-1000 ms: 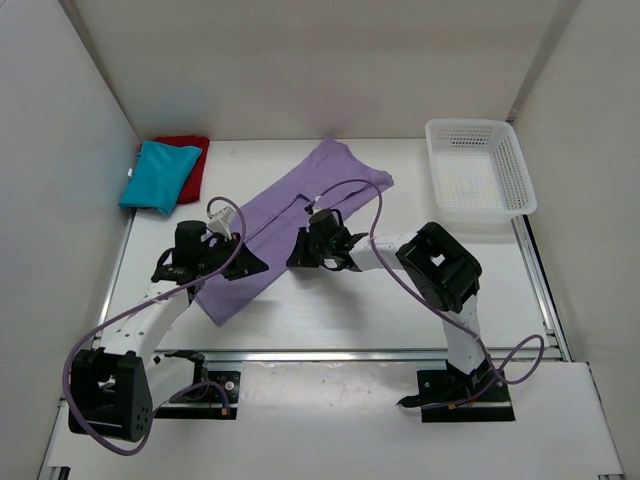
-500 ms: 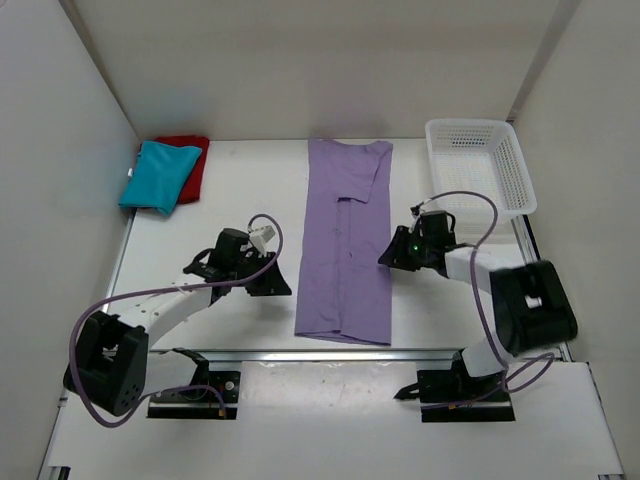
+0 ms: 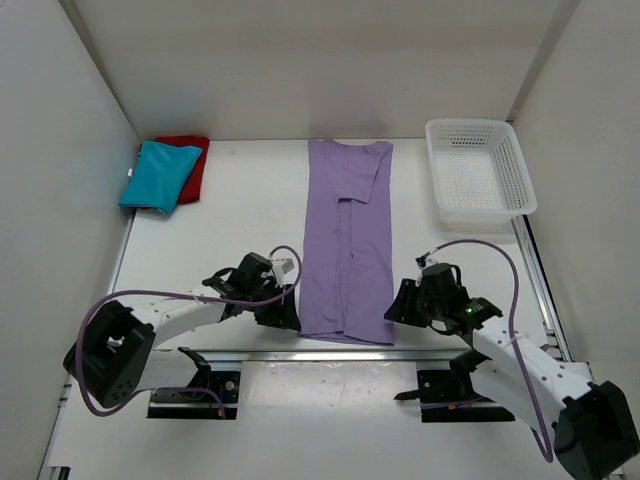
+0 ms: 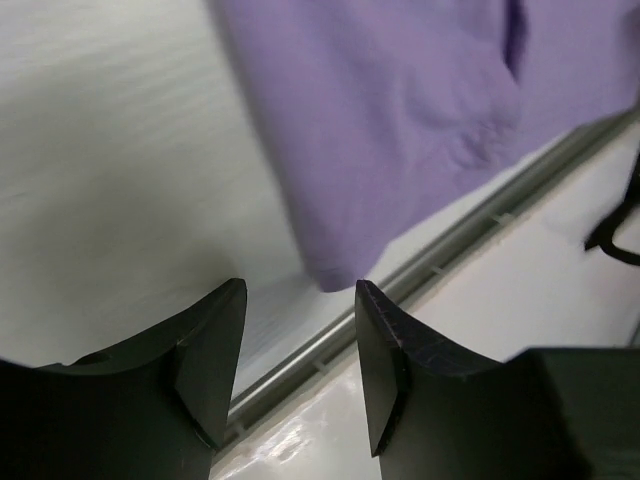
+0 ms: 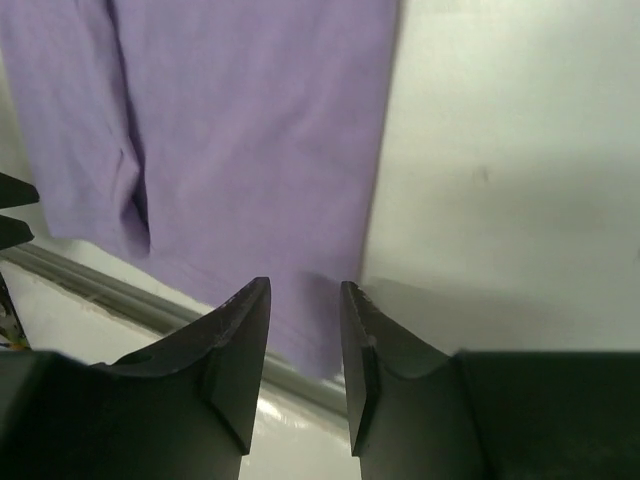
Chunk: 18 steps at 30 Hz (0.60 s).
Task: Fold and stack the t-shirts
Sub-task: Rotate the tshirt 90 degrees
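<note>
Now: lavender t-shirt (image 3: pixel 347 240) lies lengthwise, frame centre. My left gripper (image 3: pixel 284 308) and right gripper (image 3: pixel 398 305), jaws narrowly parted and empty, flank its bottom hem. I should pinch all layers at the 2 corners evenly.

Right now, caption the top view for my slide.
Left gripper and right gripper flank the folded lavender shirt; teal shirt atop red shirt.

Lavender shirt (image 3: pixel 346 250) swung from diagonal to straight. Left claw (image 3: pixel 285 312), right claw (image 3: pixel 399 305) moved to shirt's near corners.
</note>
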Motion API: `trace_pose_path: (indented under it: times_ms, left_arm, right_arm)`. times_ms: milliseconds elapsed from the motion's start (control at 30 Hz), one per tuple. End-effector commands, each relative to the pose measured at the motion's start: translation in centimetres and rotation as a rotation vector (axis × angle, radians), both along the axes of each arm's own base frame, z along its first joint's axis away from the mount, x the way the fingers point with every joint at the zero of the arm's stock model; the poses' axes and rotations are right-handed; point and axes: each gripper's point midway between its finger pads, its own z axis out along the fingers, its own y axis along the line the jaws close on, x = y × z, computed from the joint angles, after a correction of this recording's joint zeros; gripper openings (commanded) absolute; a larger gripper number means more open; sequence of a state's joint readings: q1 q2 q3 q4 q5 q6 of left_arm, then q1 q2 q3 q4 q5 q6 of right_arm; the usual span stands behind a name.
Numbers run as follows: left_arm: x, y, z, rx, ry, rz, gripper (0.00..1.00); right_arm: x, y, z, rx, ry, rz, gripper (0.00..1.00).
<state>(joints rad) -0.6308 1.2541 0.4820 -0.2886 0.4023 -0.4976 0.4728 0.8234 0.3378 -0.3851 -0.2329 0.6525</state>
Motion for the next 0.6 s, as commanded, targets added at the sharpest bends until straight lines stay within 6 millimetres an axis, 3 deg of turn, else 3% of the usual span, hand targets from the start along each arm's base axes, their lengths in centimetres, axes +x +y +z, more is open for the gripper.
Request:
trace_pose_path:
  times_ms: [0,100,200,333,433,533,567]
  left_arm:
    - [-1.1,-1.8,0.2,-0.042,0.014,-0.05,0.57]
    - [-1.4,-2.1,-0.2,-0.034,0.021,-0.062,0.57]
    - [-1.6,-2.2,-0.4,-0.033,0.031,-0.066,0.55]
    - [-1.8,-2.5,-0.7,-0.037,0.039,-0.069,0.52]
    - [-2.1,-2.5,-1.0,-0.039,0.047,-0.073,0.45]
    - [-2.3,-2.4,-1.1,-0.04,0.066,-0.075,0.33]
    - [-2.5,-2.3,-1.2,-0.039,0.068,-0.076,0.28]
  right_arm:
    - [-2.2,-1.8,-0.8,-0.078,0.078,-0.103,0.32]
    - [-3.5,-1.3,-0.6,-0.085,0.088,-0.101,0.32]
    - [-4.9,-0.8,-1.9,-0.057,0.153,-0.071,0.32]
    - [-5.1,-0.7,-2.8,-0.009,0.167,-0.089,0.25]
    - [-5.1,-1.0,-3.3,-0.01,0.167,-0.096,0.18]
    - [-4.8,-0.2,-3.2,0.037,0.157,-0.086,0.16]
    - [-5.0,0.0,-3.4,0.039,0.162,-0.073,0.11]
